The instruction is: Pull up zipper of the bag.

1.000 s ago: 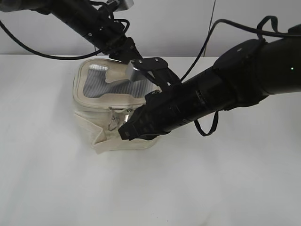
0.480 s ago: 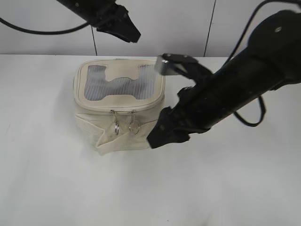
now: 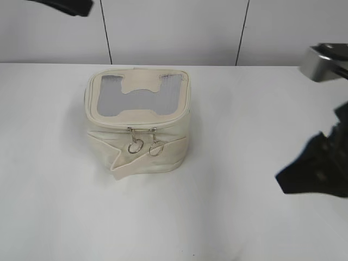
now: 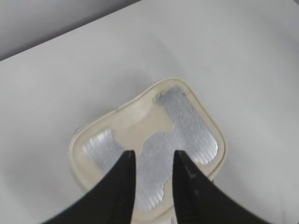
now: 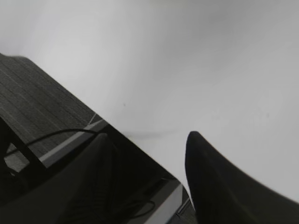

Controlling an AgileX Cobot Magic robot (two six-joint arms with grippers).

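The cream-white bag (image 3: 136, 138) stands upright on the white table, with its grey top panel and H-shaped patch facing up. Its zipper (image 3: 163, 122) runs round the top rim. Two silver ring pulls (image 3: 136, 145) hang side by side at the front. In the left wrist view the bag (image 4: 149, 135) lies well below my left gripper (image 4: 152, 156), which is open and empty. My right gripper (image 5: 147, 140) is open and empty over the table's edge, far from the bag. It shows as a dark shape (image 3: 312, 171) at the exterior view's right edge.
A bit of the left arm (image 3: 68, 5) shows at the top left corner. A silver camera block (image 3: 325, 62) sits at the right edge. The right wrist view shows the table's edge (image 5: 140, 144), with dark floor and a cable (image 5: 51, 135) below.
Both arms have pulled away from the bag: the left up and out at the top left, the right off to the right edge. Both ring pulls now hang free at the front.
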